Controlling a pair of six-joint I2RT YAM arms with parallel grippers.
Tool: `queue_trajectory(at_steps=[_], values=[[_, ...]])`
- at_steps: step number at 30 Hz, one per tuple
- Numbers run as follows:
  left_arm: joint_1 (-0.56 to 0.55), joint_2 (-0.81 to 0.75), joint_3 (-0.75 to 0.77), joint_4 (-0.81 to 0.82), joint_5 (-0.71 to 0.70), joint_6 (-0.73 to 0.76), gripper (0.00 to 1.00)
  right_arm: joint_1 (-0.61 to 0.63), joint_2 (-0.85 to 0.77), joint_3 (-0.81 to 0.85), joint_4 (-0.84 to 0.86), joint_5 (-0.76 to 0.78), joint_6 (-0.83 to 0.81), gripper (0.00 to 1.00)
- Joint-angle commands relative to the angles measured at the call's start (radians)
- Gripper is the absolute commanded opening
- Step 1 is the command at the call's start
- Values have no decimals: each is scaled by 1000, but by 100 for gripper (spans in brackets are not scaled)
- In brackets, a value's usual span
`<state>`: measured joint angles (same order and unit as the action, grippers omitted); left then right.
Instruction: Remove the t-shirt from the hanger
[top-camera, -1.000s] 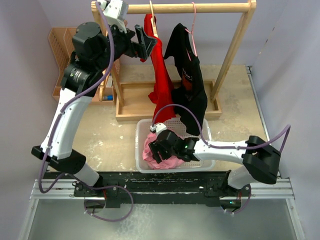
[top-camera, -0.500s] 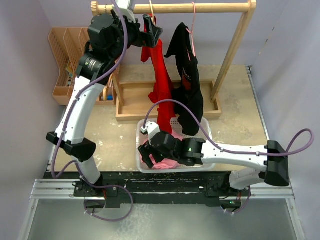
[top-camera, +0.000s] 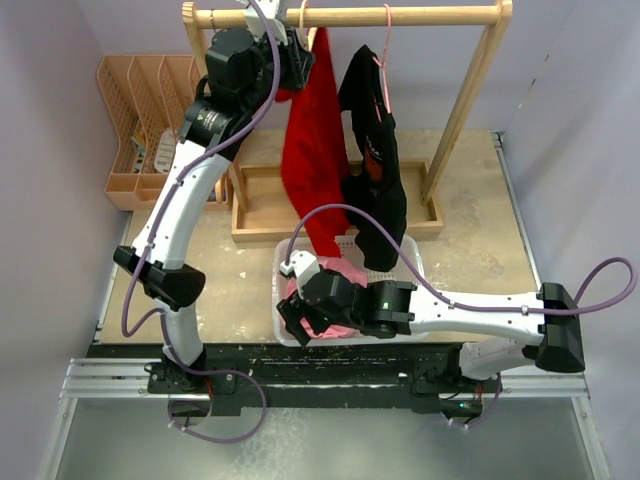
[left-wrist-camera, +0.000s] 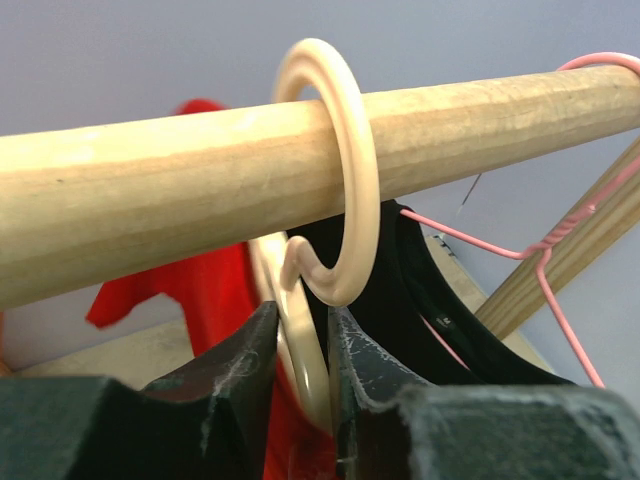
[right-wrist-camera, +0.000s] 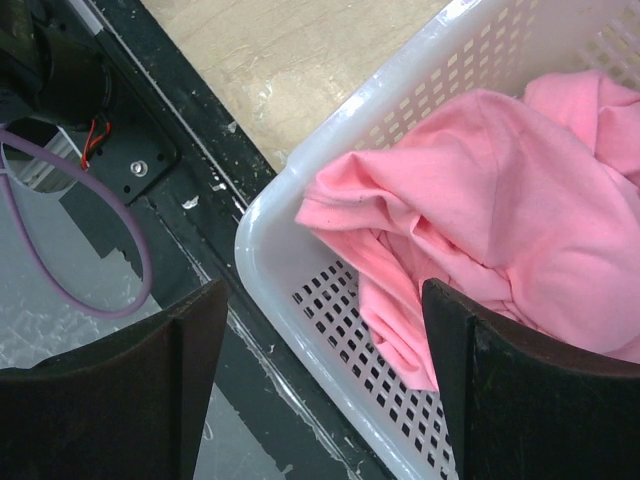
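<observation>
A red t-shirt (top-camera: 312, 150) hangs from a cream hanger (left-wrist-camera: 350, 180) hooked over the wooden rail (left-wrist-camera: 150, 190). My left gripper (left-wrist-camera: 300, 350) is up at the rail, its fingers closing around the hanger's neck just below the hook; the red cloth (left-wrist-camera: 215, 290) shows behind them. In the top view the left gripper (top-camera: 298, 55) sits at the top of the red t-shirt. My right gripper (right-wrist-camera: 325, 330) stands open and holds nothing, low over the near left corner of the white basket (right-wrist-camera: 300, 260).
A black t-shirt (top-camera: 375, 160) on a pink wire hanger (left-wrist-camera: 540, 250) hangs right beside the red one. A pink shirt (right-wrist-camera: 500, 220) lies crumpled in the basket (top-camera: 415, 262). The rack's wooden base tray (top-camera: 262, 215) and an orange organiser (top-camera: 130, 100) stand behind.
My left gripper moved right along the rail to the cream hanger and is closing on its neck; the red t-shirt swung and spread. The right gripper shifted left to the basket's near corner.
</observation>
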<state>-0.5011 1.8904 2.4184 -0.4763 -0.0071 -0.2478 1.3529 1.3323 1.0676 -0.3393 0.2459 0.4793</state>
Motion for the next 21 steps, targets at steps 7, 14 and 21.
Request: queue_trajectory(at_steps=[7, 14, 21], values=[[3, -43, -4, 80, -109, 78, 32, 24, 30, 46, 34, 17, -4, 80], [3, -30, -15, 80, -70, 87, 32, 26, 34, 49, 34, 34, -6, 80], [3, -40, -62, 118, -33, 103, 1, 28, 19, 34, 42, 42, 2, 80]])
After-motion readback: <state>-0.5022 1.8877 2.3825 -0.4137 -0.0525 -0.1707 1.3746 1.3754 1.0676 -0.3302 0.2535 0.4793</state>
